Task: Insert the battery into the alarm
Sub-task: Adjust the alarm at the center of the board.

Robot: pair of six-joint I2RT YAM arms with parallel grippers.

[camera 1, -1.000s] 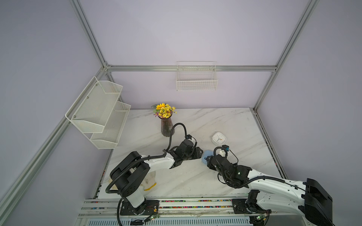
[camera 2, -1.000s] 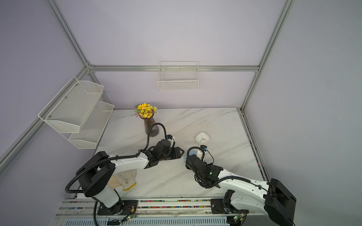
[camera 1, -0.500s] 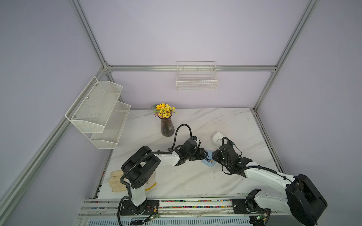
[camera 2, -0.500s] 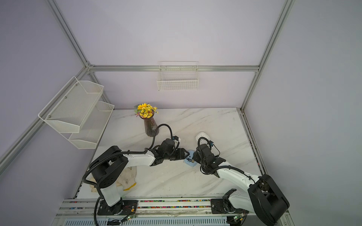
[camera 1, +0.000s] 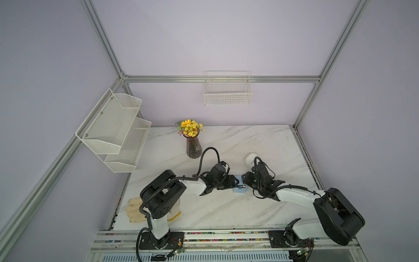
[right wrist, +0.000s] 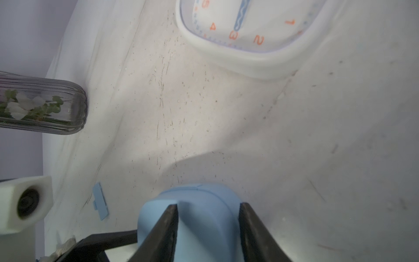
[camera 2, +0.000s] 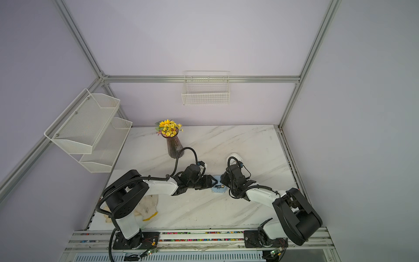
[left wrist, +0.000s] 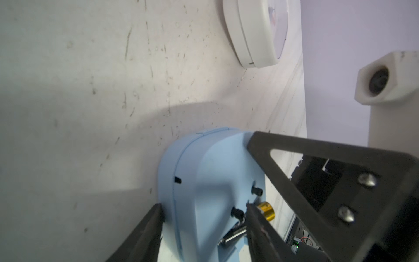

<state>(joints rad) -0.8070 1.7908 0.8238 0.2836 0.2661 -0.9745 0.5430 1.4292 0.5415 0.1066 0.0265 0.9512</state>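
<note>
The blue alarm lies on the marble table between my two arms, back side up. A black and gold battery rests in the open recess in its back. My left gripper is shut on the alarm, one finger on its front edge and the other finger on its back beside the battery. From the opposite side my right gripper is shut on the alarm's rounded body.
A white clock with orange numerals lies just behind the right wrist. A small blue cover lies loose on the table. A vase of flowers stands at the back. Gloves lie by the left base.
The right arm has swung back toward the white clock and its jaws have narrowed onto the blue alarm. The left arm has reached a little further right, still holding the alarm.
</note>
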